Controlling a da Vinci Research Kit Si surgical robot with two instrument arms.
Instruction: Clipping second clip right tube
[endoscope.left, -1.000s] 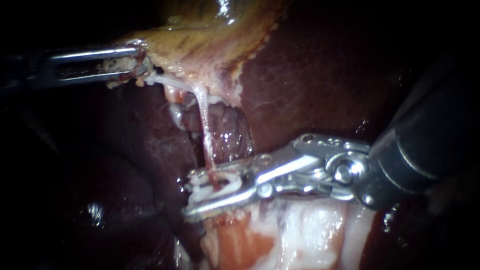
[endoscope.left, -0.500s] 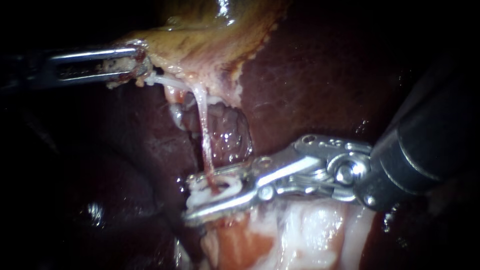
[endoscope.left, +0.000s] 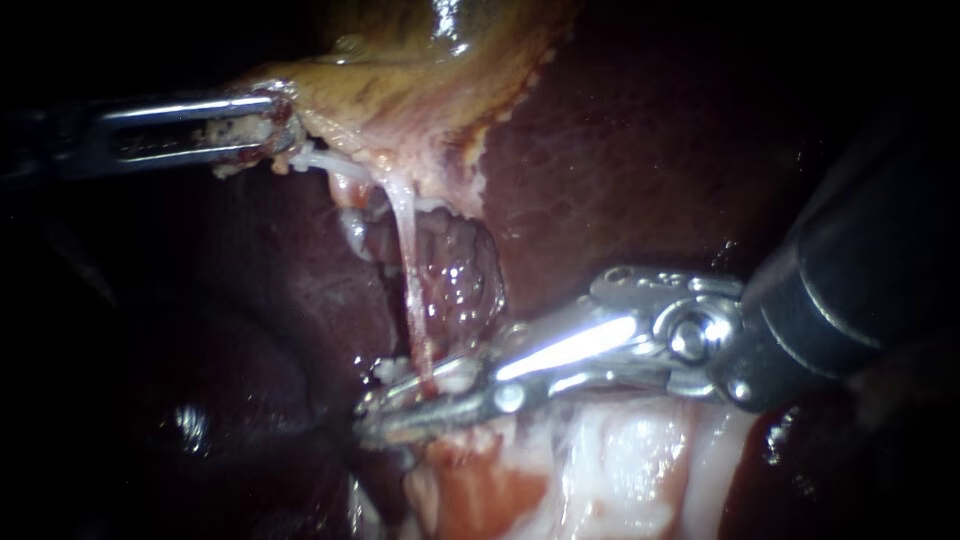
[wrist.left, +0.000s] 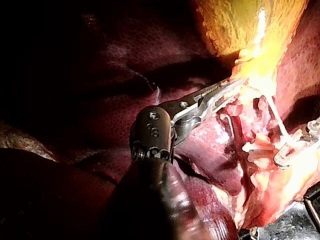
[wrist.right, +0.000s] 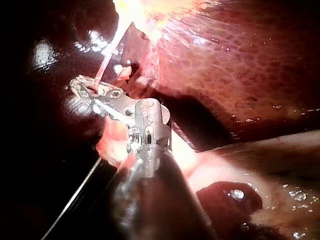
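Observation:
A thin pale tube stretches from the yellowish gallbladder down to fatty tissue. My right instrument comes in from the right, and its metal jaws are pressed together across the tube's lower end, with a white clip squeezed between them. In the right wrist view the tube runs into those jaws. My left instrument enters from the left, its jaws shut on the gallbladder's ragged edge, holding it taut. The left wrist view shows this grip and the tube beyond it.
Dark red liver lies behind and to both sides of the tube. Pale pink and white fatty tissue sits under the right instrument's jaws. A hollow of raw tissue opens just right of the tube.
The right instrument's jaws have squeezed together on the tube and the white clip, narrowing the gap seen earlier. The left instrument has held still.

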